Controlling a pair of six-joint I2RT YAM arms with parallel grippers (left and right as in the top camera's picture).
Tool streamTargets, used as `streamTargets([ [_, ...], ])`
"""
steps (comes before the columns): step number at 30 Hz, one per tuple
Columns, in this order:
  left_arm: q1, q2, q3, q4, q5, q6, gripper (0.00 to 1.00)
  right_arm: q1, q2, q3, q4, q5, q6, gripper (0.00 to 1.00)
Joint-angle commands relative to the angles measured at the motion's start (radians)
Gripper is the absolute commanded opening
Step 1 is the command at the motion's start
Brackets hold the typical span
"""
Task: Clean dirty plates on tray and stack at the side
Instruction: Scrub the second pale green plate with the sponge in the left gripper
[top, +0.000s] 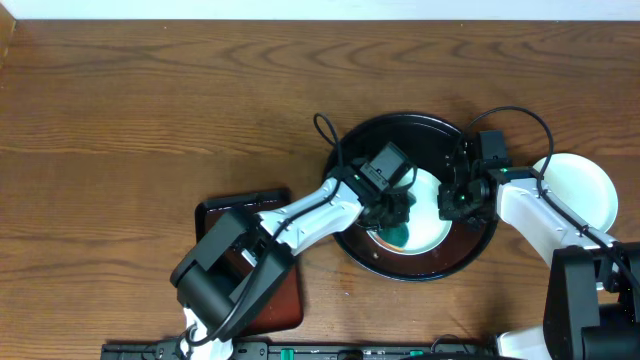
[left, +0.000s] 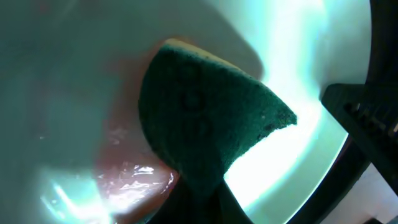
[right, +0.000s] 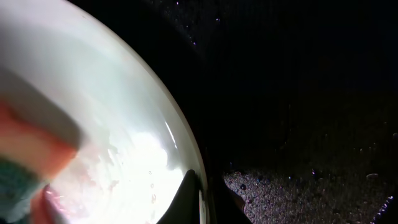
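My hand (left: 199, 210) is clamped on the near end of a green scouring sponge (left: 205, 118). Only the dark finger tips show. The sponge extends ahead of the hand, with a thin yellow backing along its far edge. Its face lies against the pale mint-white plate (left: 62, 74), which fills the view. A wet, glossy red smear (left: 134, 177) sits just left of the hand, touching the sponge. A black shape (left: 357, 118) to the hand's right cannot be identified.

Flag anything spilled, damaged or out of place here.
Nothing looks damaged or askew. The one mess is a wet reddish smear on the pale plate in the black tray, beside the green sponge held by the left gripper. The right gripper pinches that plate's rim. Small droplets speckle the tray floor.
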Motion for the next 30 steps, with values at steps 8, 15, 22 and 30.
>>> streamTargets([
  [8, 0.069, 0.087, 0.027, -0.190, -0.142, -0.023, 0.07, 0.013, 0.034, -0.035, -0.010, -0.045, -0.015, 0.01],
  [15, 0.148, 0.076, 0.133, -0.366, -0.325, 0.046, 0.08, 0.013, 0.034, -0.035, -0.009, -0.044, -0.022, 0.01],
  [22, 0.107, 0.097, 0.131, -0.303, -0.268, 0.050, 0.08, 0.013, 0.034, -0.035, -0.009, -0.042, -0.022, 0.01],
  [30, -0.016, 0.148, 0.131, -0.099, -0.017, 0.051, 0.08, 0.013, 0.034, -0.035, -0.011, -0.042, -0.022, 0.01],
])
